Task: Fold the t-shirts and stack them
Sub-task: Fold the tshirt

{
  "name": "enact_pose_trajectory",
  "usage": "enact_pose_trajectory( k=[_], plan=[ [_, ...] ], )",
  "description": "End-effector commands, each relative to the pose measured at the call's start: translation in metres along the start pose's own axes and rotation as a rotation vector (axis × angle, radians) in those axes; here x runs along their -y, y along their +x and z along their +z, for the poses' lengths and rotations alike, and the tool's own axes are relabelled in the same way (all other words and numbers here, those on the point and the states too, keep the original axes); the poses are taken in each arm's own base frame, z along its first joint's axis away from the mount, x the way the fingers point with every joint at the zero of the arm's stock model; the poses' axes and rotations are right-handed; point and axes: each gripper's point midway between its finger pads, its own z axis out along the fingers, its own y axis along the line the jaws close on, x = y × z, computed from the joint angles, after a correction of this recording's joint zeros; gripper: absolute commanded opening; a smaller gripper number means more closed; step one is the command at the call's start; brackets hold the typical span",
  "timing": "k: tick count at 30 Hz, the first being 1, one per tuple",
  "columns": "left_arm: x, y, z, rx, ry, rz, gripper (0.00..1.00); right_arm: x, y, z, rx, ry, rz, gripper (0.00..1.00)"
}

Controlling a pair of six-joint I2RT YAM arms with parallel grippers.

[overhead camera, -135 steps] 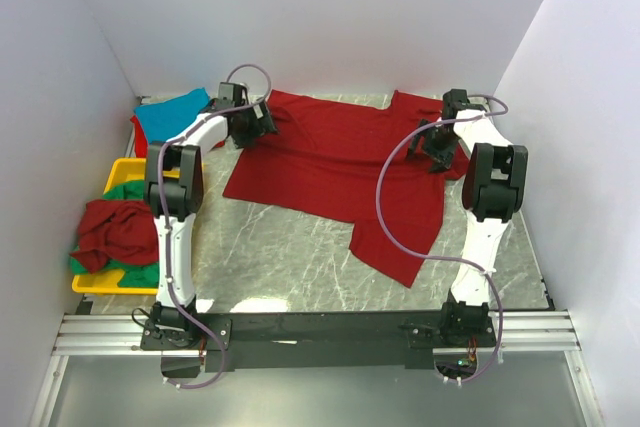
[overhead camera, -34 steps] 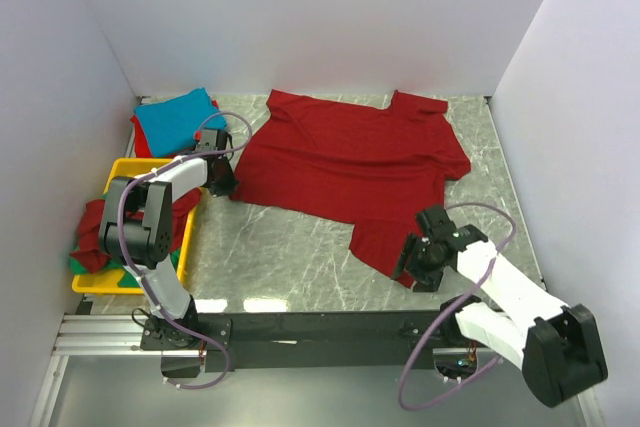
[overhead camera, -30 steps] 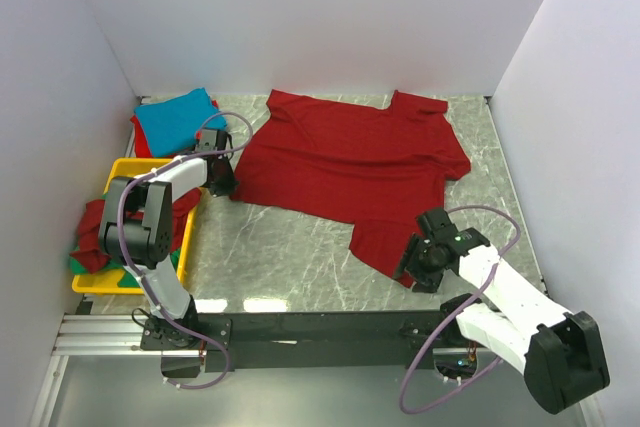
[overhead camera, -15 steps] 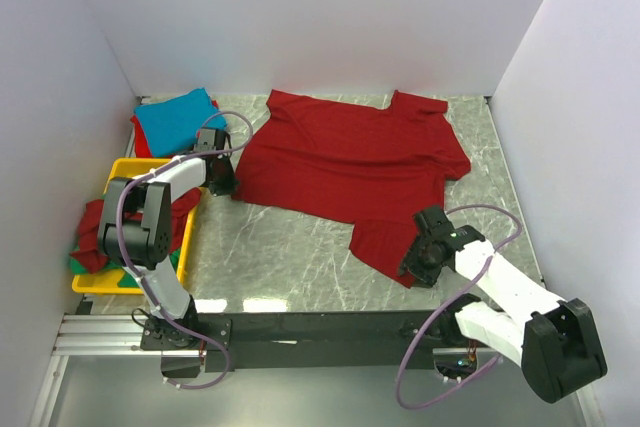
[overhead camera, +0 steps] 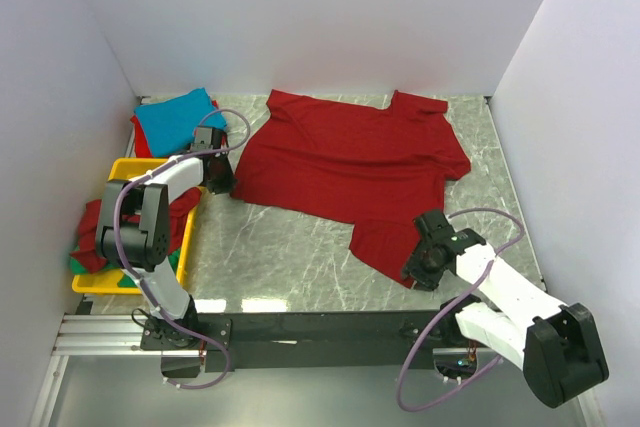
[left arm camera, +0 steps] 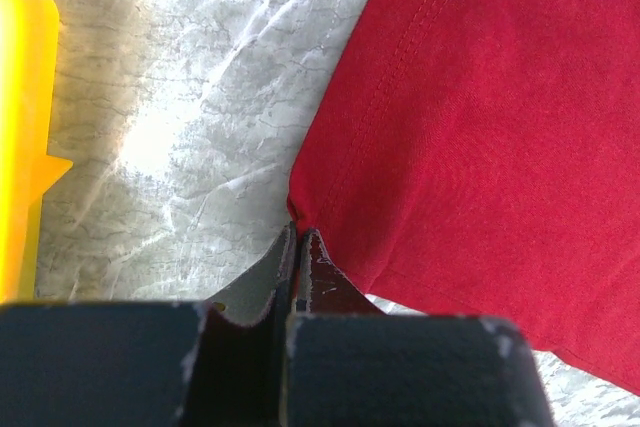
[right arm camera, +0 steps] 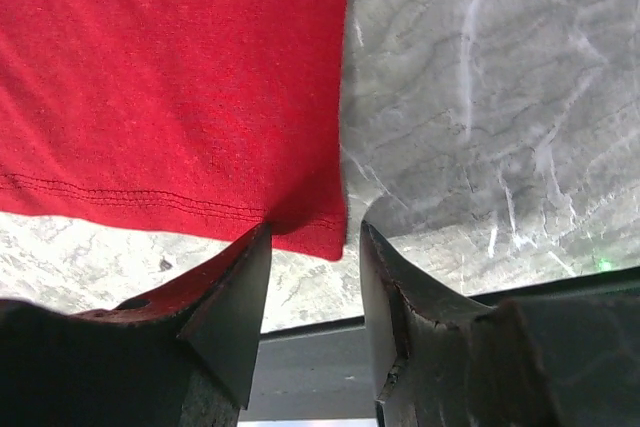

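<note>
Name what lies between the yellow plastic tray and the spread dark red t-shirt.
Bare grey marble table and the left hand, in the top view.

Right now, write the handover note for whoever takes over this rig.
Grippers: the left gripper is shut on the left corner of the spread dark red t-shirt. The right gripper is open, fingers either side of its near corner, not clamped.
Shirts: that one lies flat on the table. The folded turquoise t-shirt is at far left. The crumpled dark red t-shirt and green t-shirt are in the yellow tray.
Done: turquoise folded.
Left: fold and stack the spread shirt, then the tray's two.
</note>
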Motion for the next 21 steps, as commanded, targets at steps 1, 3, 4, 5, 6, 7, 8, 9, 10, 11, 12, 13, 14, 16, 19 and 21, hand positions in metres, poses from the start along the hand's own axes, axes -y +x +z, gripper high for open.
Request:
enact_pose_trajectory(
  k=[1, 3, 4, 5, 6, 7, 8, 9, 10, 11, 12, 13, 14, 16, 19, 21],
  plan=[
    [0.011, -0.017, -0.012, 0.057, 0.055, 0.012, 0.01, 0.008, 0.002, 0.003, 0.016, 0.029, 0.009, 0.47],
    [0.012, -0.018, -0.012, 0.056, 0.057, 0.012, 0.01, 0.010, 0.002, 0.005, 0.017, 0.032, 0.014, 0.46],
    [0.012, -0.018, -0.012, 0.055, 0.056, 0.014, 0.01, 0.008, 0.002, 0.005, 0.016, 0.026, 0.012, 0.45],
    [0.011, -0.018, -0.012, 0.056, 0.055, 0.013, 0.01, 0.008, 0.003, 0.006, 0.013, 0.024, 0.015, 0.44],
    [0.012, -0.018, -0.012, 0.056, 0.058, 0.014, 0.01, 0.007, 0.002, 0.007, 0.014, 0.019, 0.014, 0.41],
    [0.012, -0.019, -0.012, 0.058, 0.058, 0.013, 0.01, 0.006, 0.002, 0.008, 0.014, 0.019, 0.009, 0.39],
    [0.012, -0.019, -0.012, 0.059, 0.059, 0.013, 0.01, 0.006, 0.003, 0.009, 0.012, 0.019, 0.006, 0.37],
    [0.013, -0.020, -0.012, 0.060, 0.061, 0.013, 0.01, 0.006, 0.002, 0.009, 0.012, 0.018, 0.003, 0.34],
    [0.012, -0.019, -0.012, 0.058, 0.060, 0.014, 0.01, 0.004, 0.001, 0.010, 0.013, 0.017, -0.001, 0.27],
    [0.012, -0.019, -0.012, 0.057, 0.059, 0.014, 0.01, 0.003, 0.000, 0.010, 0.014, 0.017, -0.007, 0.23],
    [0.013, -0.020, -0.013, 0.060, 0.061, 0.014, 0.01, 0.003, 0.000, 0.011, 0.009, 0.023, -0.014, 0.15],
    [0.011, -0.018, -0.013, 0.057, 0.059, 0.014, 0.01, 0.000, -0.001, 0.009, 0.009, 0.020, -0.023, 0.10],
    [0.011, -0.019, -0.014, 0.059, 0.059, 0.013, 0.01, -0.001, -0.002, 0.007, 0.009, 0.020, -0.036, 0.06],
    [0.010, -0.019, -0.016, 0.062, 0.056, 0.016, 0.01, -0.002, -0.002, 0.000, 0.002, 0.030, -0.050, 0.00],
    [0.009, -0.019, -0.020, 0.070, 0.054, 0.016, 0.01, 0.002, -0.002, -0.012, 0.001, 0.053, -0.079, 0.00],
    [0.009, -0.020, -0.025, 0.077, 0.058, 0.019, 0.01, 0.006, 0.001, -0.020, -0.008, 0.058, -0.086, 0.00]
  ],
)
